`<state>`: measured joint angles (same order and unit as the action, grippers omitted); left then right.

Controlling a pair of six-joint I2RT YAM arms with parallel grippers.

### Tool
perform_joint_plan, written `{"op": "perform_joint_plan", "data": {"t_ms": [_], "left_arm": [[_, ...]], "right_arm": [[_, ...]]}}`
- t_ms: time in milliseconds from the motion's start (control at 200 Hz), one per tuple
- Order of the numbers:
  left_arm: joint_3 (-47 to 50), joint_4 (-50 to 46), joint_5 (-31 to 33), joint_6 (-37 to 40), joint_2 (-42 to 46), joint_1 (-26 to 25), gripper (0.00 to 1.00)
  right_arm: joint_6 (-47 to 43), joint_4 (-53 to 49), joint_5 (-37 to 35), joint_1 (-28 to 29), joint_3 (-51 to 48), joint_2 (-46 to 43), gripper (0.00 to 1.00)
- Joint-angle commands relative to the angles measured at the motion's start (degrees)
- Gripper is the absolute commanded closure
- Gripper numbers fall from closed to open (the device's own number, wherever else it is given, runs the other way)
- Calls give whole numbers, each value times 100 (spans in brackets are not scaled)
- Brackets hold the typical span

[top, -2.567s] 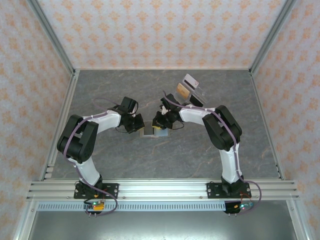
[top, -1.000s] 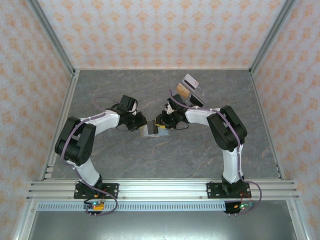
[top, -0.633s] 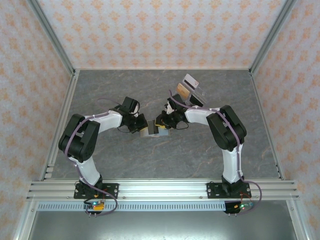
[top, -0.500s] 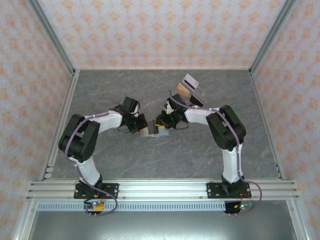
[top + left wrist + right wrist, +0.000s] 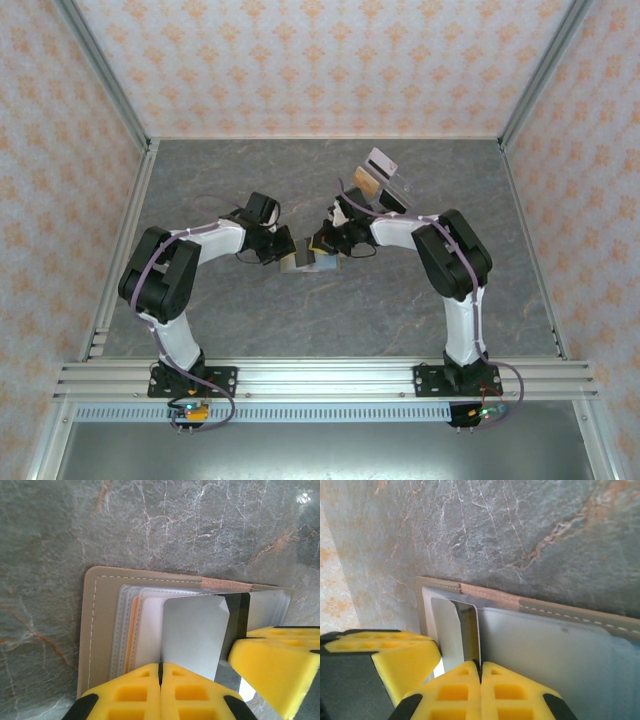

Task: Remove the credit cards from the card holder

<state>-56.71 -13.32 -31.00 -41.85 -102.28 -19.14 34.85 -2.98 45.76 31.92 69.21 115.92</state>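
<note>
Left hand (image 5: 160,667) clamped on card holder; right hand (image 5: 480,666) clamped on grey card.

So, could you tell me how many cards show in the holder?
2 clearly: a pale card partway out and an orange card, just its edge, in a pocket beside it; more may be hidden.
</note>
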Motion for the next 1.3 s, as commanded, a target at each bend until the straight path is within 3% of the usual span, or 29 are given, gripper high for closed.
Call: {"op": "perform_joint_plan", "data": {"t_ms": [0,185,365,591,726,876,996,1296], "left_arm": [[-119,-588,411,162,17,13,86],[-334,-908,490,375,297,115,70],[-607,-1381,774,629,782,249,43],[-576,-2152,1664,1226,1570,634,17],[-298,-2442,2548,1576,2273,639,4],[-147,-2648,3018,1731,2777,641,0],[-223,-2842,3177,1846,2889,644,0],[-218,-2736,2749,2088,2877,646,0]], "right_arm": [[-378,-229,-568,-132,-188,-534,100],[-1514,-1161,-1303,-151,-145,-1344,100],[-2463,-1692,-1908,-156,-3,-2217,100],[-3644,-2309,-3118,-285,298,-3057,100],[-4118,-2735,-3574,-536,554,-3311,100],[-4549,-2969,-4076,-936,752,-3306,100],[-5336,-2981,-3944,-1142,857,-3107,100],[-6664,-3662,-4318,-1215,2011,-1736,100]]}}
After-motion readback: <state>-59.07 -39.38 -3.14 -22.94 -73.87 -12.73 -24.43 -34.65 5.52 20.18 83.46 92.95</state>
